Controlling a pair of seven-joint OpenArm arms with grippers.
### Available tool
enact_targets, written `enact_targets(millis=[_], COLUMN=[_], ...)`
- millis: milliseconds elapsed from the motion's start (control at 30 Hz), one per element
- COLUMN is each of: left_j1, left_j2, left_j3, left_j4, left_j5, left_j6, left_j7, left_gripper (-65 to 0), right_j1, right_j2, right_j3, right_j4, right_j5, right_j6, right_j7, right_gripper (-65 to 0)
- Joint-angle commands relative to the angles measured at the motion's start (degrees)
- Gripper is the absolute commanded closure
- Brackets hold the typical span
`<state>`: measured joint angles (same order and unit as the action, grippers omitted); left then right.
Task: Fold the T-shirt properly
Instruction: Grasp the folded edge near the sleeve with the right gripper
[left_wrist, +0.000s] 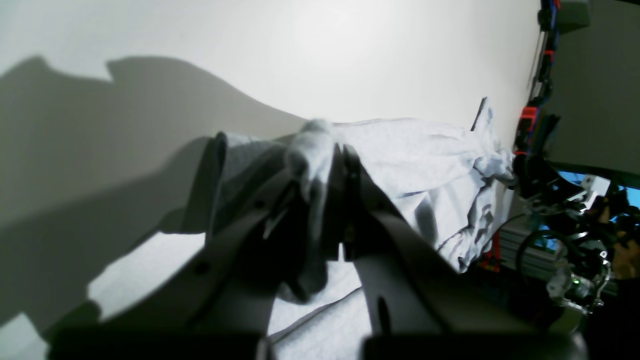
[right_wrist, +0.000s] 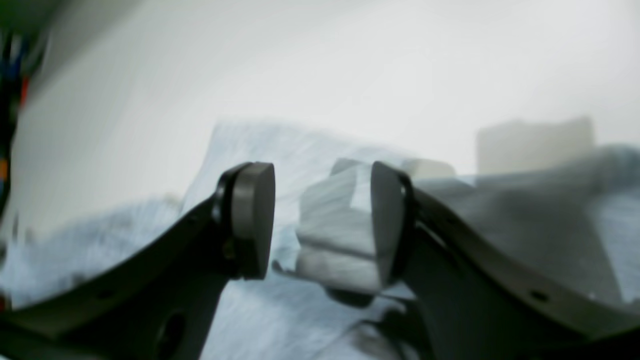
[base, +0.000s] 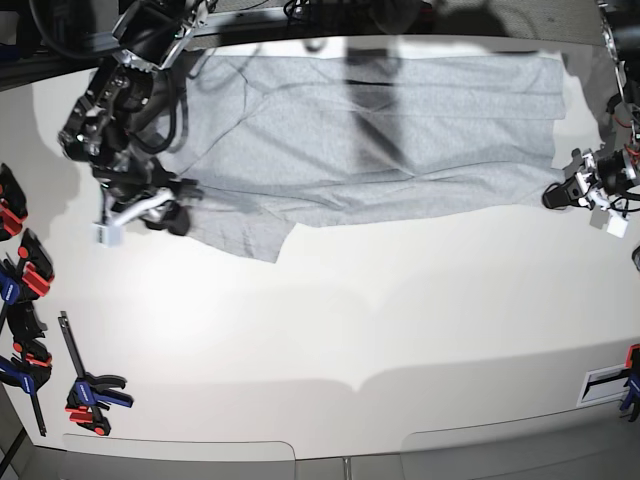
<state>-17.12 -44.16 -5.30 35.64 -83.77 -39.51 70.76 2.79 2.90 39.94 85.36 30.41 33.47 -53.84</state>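
The T-shirt (base: 380, 130) is a light heather grey, plain all over the side that faces up; through the left wrist camera it reads paler, almost bluish white (left_wrist: 415, 155). The table (base: 330, 330) is matte white, crossed by soft grey shadows. Both the left pincer (left_wrist: 325, 165) and the right pincer (right_wrist: 322, 220) are dark grey to black. The clamps (base: 85, 390) along the table's edge are black with red and blue parts.

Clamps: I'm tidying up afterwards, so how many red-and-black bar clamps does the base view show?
5 at least. Red-and-black bar clamps: four on the left edge, a fifth partly cut off at bottom right. More may be hidden.
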Motion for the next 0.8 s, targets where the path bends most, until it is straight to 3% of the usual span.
enact_targets(millis=[0, 167, 333, 500, 600, 767], left_j1=[-1.0, -1.0, -1.0, -1.0, -1.0, -1.0], left_j2=[-1.8, -1.7, -1.8, -1.7, -1.7, -1.8], left_j3=[-0.3, -0.3, -0.3, -0.3, -0.3, -0.3], left_j4=[0.7, 0.7, 0.7, 0.7, 0.7, 0.7], left_j5=[-1.2, -1.2, -1.2, -1.2, -1.2, -1.2], left_j6=[-0.5, -0.5, -0.5, -0.5, -0.5, -0.5], left_j7=[0.0, -0.1, -0.1, -0.1, -0.1, -0.1], left_gripper=[0.0, 0.0, 0.0, 0.0, 0.0, 0.0], right_j1=[1.0, 0.8, 0.8, 0.9, 0.9, 0.9], right_j2=[0.8, 0.8, 0.7, 0.7, -0.2, -0.5], right_j3=[1.4, 3.5, -1.1, -6.0, -6.3, -6.2], right_j4=[1.2, 1.1, 0.8, -2.3, -2.5, -2.5], right_j5=[1.5, 1.5, 1.4, -0.5, -3.1, -2.5], right_j6=[-0.2, -1.0, -1.0, -3.0, -4.0, -4.1], right_j7=[1.4, 1.3, 0.6, 0.2, 0.3, -3.1], right_gripper=[-29.0, -29.0, -29.0, -29.0, -29.0, -29.0])
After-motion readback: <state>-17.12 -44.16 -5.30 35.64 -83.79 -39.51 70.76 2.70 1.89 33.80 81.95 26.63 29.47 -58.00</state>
